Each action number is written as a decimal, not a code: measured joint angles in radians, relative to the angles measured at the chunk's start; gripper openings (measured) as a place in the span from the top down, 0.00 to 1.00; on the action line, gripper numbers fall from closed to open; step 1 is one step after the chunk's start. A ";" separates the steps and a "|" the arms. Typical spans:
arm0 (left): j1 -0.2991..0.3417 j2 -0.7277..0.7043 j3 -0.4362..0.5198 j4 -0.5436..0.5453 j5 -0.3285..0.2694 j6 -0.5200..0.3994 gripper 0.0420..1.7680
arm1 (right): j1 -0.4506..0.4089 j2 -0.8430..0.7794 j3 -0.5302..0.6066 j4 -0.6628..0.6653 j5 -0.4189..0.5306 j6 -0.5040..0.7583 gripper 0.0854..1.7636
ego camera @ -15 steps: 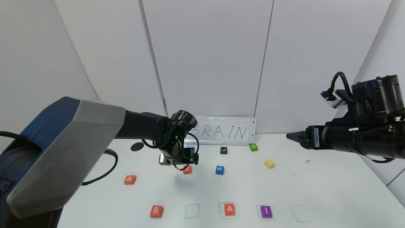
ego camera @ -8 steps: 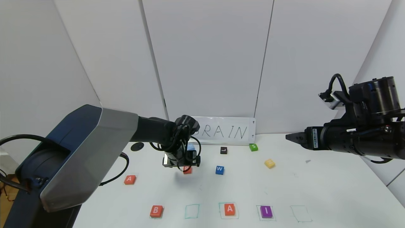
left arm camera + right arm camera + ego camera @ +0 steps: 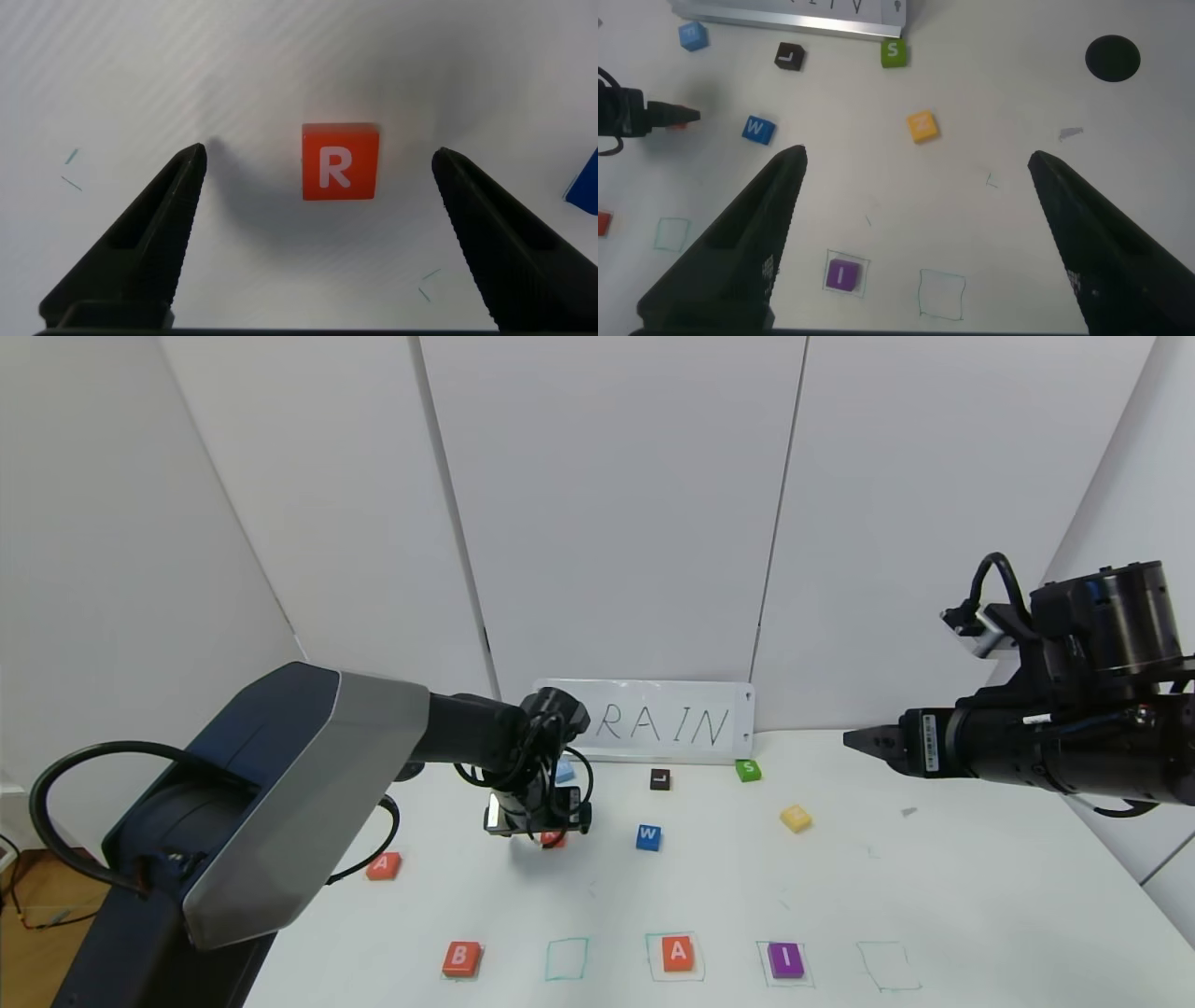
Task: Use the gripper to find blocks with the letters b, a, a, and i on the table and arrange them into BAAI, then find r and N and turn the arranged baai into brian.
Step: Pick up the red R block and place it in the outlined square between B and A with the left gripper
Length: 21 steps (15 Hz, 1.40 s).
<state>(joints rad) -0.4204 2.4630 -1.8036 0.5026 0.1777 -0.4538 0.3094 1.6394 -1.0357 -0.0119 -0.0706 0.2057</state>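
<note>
Left tool [image 3: 318, 201]: spread wide, lowered over the past second to straddle orange R block [image 3: 340, 162], mid-counter [image 3: 934, 896], untouched; grasp judged imminent. Right tool [image 3: 915, 201]: wide, empty, parked far right. Near row: B [image 3: 461, 958], empty square, A [image 3: 678, 953], I [image 3: 786, 959].

The white table [image 3: 934, 896] carries letter blocks. At the 6 o'clock edge a row of green-drawn squares holds B [image 3: 461, 958], an empty square [image 3: 567, 959], A [image 3: 678, 953], I [image 3: 786, 959] and another empty square [image 3: 887, 965]. A second A [image 3: 383, 865] lies at 9 o'clock. Mid-table lie R [image 3: 340, 162] and W [image 3: 648, 837], with yellow N [image 3: 795, 818] toward 2 o'clock. L [image 3: 660, 779], S [image 3: 747, 769] and a sign [image 3: 672, 721] sit at 12 o'clock.
</note>
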 joint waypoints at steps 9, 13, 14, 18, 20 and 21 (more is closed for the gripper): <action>0.001 0.022 -0.009 0.002 0.000 0.000 0.16 | 0.000 0.002 0.000 -0.003 0.000 0.000 0.03; -0.001 0.022 -0.007 0.006 0.002 0.001 0.48 | 0.000 0.001 0.000 -0.004 0.000 0.000 0.03; -0.002 0.023 -0.007 0.006 0.002 0.001 0.54 | 0.000 0.000 0.000 -0.004 0.000 0.000 0.03; -0.004 0.023 -0.007 0.007 0.003 0.003 0.73 | -0.001 -0.002 0.000 -0.003 0.000 0.000 0.03; -0.006 0.024 -0.007 0.006 0.003 0.003 0.73 | 0.000 -0.002 0.000 -0.003 0.000 0.000 0.03; -0.007 0.024 -0.008 0.006 0.003 0.003 0.73 | 0.000 -0.002 0.000 -0.003 0.000 0.000 0.03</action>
<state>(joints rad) -0.4272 2.4872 -1.8113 0.5083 0.1804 -0.4504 0.3094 1.6377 -1.0353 -0.0151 -0.0702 0.2057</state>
